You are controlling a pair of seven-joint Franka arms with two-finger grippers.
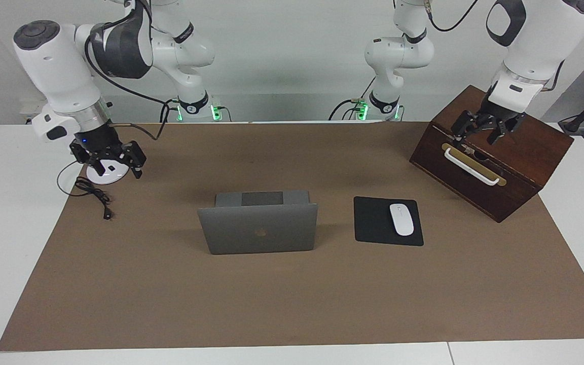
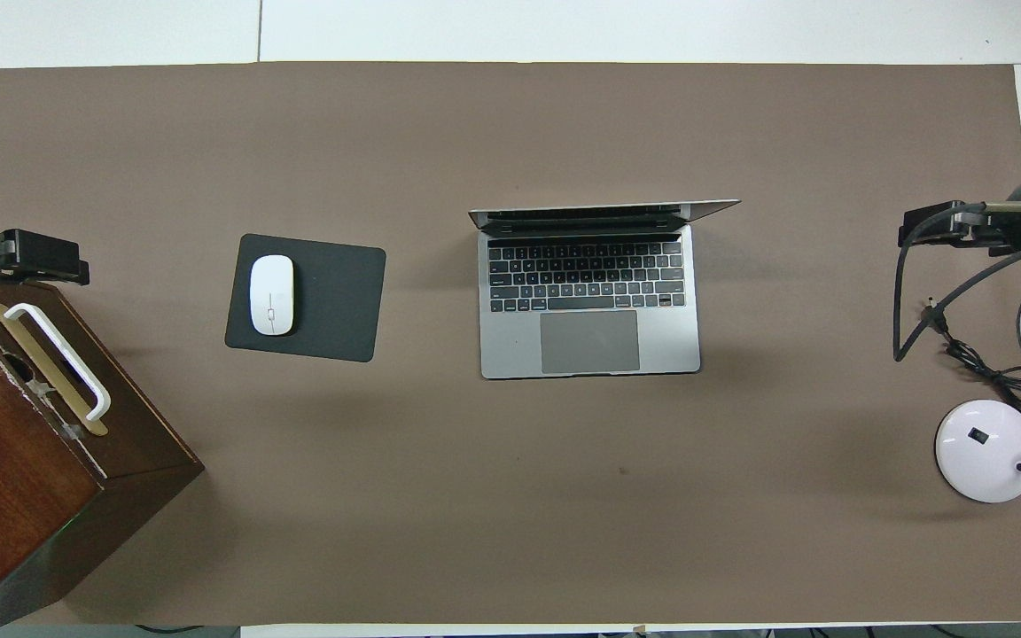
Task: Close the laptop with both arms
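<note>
The silver-grey laptop [image 1: 259,228] stands open in the middle of the brown mat, its lid upright with the dark logo facing away from the robots. The overhead view shows its keyboard and trackpad [image 2: 590,301]. My right gripper [image 1: 112,162] hangs open and empty over the mat at the right arm's end of the table, well apart from the laptop; it also shows in the overhead view [image 2: 936,226]. My left gripper [image 1: 479,133] hangs open and empty over the wooden box at the left arm's end; it also shows in the overhead view [image 2: 41,257].
A black mouse pad [image 1: 373,223] with a white mouse [image 1: 401,219] lies beside the laptop toward the left arm's end. A dark wooden box [image 1: 495,157] with a white handle stands past it. A white round base [image 2: 985,449] with a black cable lies at the right arm's end.
</note>
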